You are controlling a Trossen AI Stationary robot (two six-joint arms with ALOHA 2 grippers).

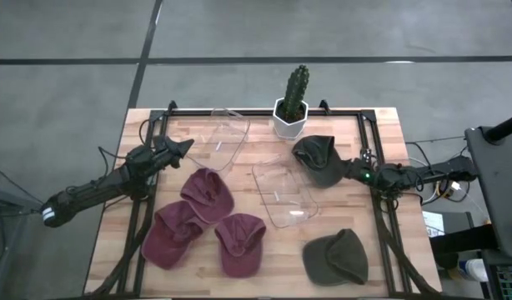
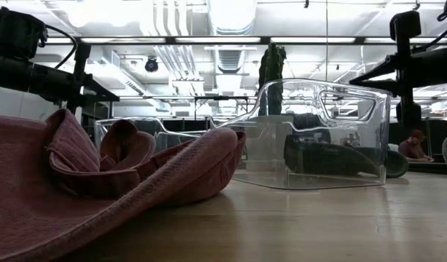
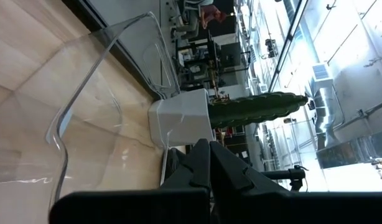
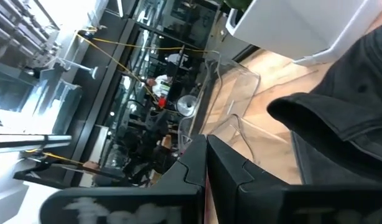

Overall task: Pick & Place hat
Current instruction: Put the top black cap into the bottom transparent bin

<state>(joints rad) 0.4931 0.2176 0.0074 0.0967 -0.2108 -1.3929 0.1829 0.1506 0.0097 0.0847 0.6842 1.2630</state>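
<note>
With the right tool [image 1: 356, 172] clenched empty beside the dark green hat [image 1: 316, 159] and the left tool [image 1: 184, 148] clenched and idle, the approach step is judged current: next, release the right tool and seat it on the hat.

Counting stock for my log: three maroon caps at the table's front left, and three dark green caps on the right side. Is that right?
Not quite. The high view shows only two dark green caps on the right: one near the white-potted cactus, one at the front. The three maroon caps are correct.
</note>
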